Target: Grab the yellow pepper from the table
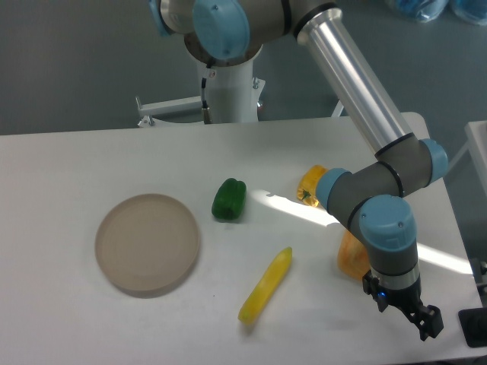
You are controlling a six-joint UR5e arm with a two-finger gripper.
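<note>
Here the gripper hangs low over the table, near the front right edge; its jaws are open. The yellow pepper sits partly behind the arm.

Yellow pepper: one is lying
Green pepper: one
Long pale-yellow vegetable: one
Orange wedge: one
Round plate: one

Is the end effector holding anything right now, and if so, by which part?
Nothing is held. The end effector hangs bare near the table's front right edge, while the yellow pepper lies apart, partly hidden behind the arm.
</note>
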